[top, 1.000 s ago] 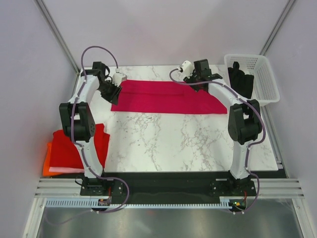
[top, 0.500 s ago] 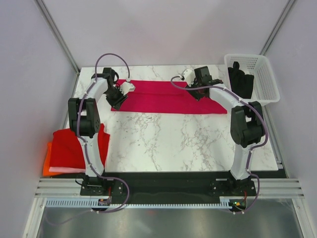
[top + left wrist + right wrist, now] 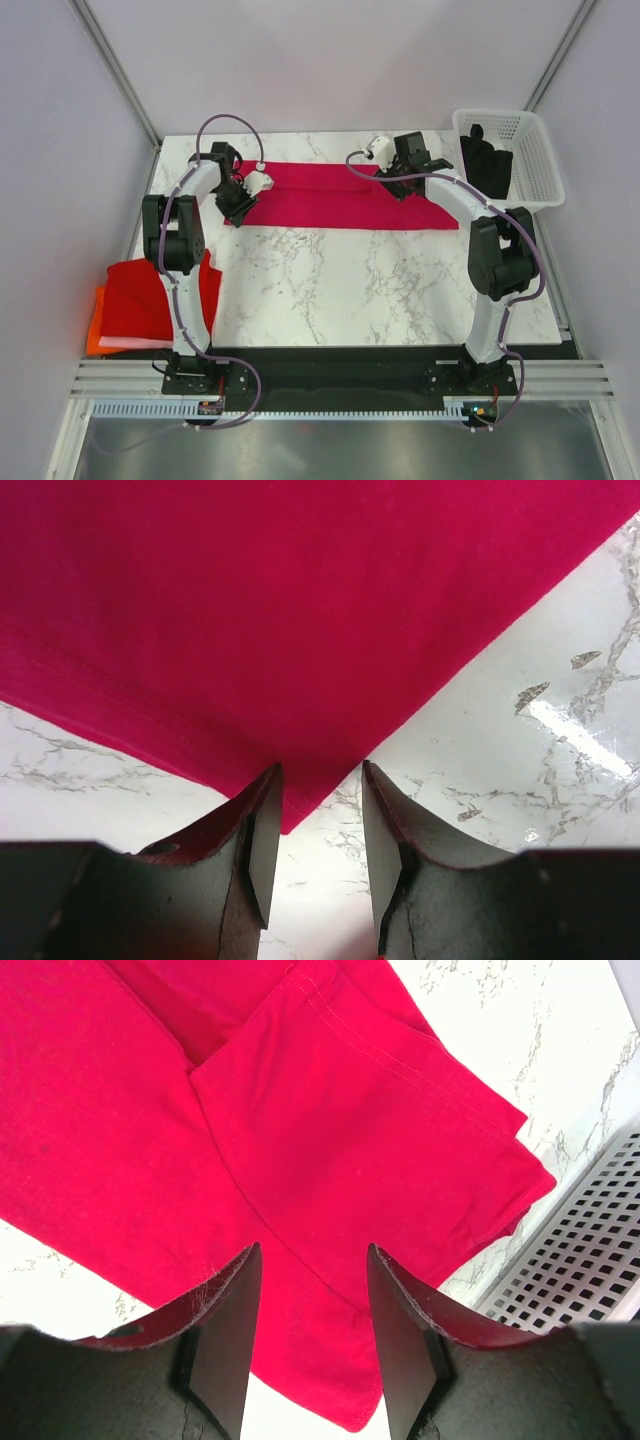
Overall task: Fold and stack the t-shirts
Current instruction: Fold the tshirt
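A raspberry-crimson t-shirt (image 3: pixel 340 196) lies folded into a long strip across the far part of the table. My left gripper (image 3: pixel 238 204) hovers at its near left corner, open. In the left wrist view that corner of the t-shirt (image 3: pixel 300 630) points into the gap of the left gripper (image 3: pixel 318 780), and marble shows between the fingers. My right gripper (image 3: pixel 400 184) is open above the strip's right part. The right wrist view shows the right gripper (image 3: pixel 313 1255) over the t-shirt (image 3: pixel 330 1150), with a sleeve fold and hem ahead of it. Nothing is held.
Folded red t-shirts (image 3: pixel 150 295) on an orange one (image 3: pixel 97 338) overhang the table's left edge. A white lattice basket (image 3: pixel 538 150) with dark clothes (image 3: pixel 485 160) stands at the far right; its wall (image 3: pixel 580 1260) is close to the right gripper.
The left arm has moved down, bringing its gripper onto the shirt's near left corner. The right gripper has shifted slightly toward me over the shirt.
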Controlling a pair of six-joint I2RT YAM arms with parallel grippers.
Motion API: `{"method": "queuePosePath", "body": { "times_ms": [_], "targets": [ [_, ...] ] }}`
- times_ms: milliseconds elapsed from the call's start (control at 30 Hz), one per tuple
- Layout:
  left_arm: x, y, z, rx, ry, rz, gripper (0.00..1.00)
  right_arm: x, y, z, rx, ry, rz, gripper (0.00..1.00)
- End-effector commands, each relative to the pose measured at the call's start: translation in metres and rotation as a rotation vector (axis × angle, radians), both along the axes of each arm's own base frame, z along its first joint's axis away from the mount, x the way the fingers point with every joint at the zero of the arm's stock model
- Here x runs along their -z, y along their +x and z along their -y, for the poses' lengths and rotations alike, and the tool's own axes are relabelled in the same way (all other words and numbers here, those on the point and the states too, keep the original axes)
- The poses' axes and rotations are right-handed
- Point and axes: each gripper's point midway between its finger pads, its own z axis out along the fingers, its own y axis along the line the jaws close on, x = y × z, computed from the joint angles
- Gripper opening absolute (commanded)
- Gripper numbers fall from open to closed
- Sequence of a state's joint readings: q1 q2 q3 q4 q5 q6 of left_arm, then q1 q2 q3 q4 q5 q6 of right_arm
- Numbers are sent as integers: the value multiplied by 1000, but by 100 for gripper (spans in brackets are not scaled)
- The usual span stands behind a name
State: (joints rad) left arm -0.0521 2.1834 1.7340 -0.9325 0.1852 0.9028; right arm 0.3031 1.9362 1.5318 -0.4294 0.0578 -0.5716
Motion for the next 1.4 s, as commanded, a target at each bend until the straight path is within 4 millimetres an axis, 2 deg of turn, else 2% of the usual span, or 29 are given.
{"method": "queuePosePath", "body": {
  "times_ms": [0,167,300,433,467,533,567,633,667,700,767,800,867,900,967,1000,1133,1367],
  "targets": [
    [-11,0,1,9,-5,29,44,-12,5,-4,3,23,28,54],
    [0,-2,6,10,-6,6,45,-14,9,-5,5,22,38,55],
    [5,6,11,-7,5,28,42,-15,10,-5,5,23,39,55],
    [14,3,12,-17,34,11,25,-11,7,1,12,-4,33,55],
    [14,2,12,-19,38,9,18,-10,6,2,14,-7,30,55],
    [19,-11,14,-2,50,-18,12,-5,5,4,20,-13,19,55],
    [15,-15,16,6,53,-12,8,-2,5,6,34,-10,13,55],
    [18,-32,17,35,78,-39,5,3,7,10,57,-1,0,55],
    [8,-39,18,57,85,-34,3,6,9,14,83,15,-9,55],
    [9,-54,21,81,93,-59,2,8,14,17,97,22,-15,55],
    [1,-71,24,125,100,-77,2,16,16,24,122,27,-57,55],
    [-10,-90,26,153,101,-104,2,22,23,25,130,28,-75,55],
    [-20,-109,29,197,96,-135,2,34,21,31,146,8,-134,55],
    [-30,-127,31,219,94,-174,2,41,29,35,159,1,-149,54],
    [-41,-143,35,244,80,-202,2,48,30,38,168,-9,-176,54],
    [-46,-160,38,264,77,-255,2,52,33,38,167,-12,-182,54],
    [-62,-192,51,311,53,-311,2,63,39,40,171,-43,-196,54],
    [-60,-230,73,333,38,-405,3,91,42,39,147,-82,-261,54]
  ]
}}
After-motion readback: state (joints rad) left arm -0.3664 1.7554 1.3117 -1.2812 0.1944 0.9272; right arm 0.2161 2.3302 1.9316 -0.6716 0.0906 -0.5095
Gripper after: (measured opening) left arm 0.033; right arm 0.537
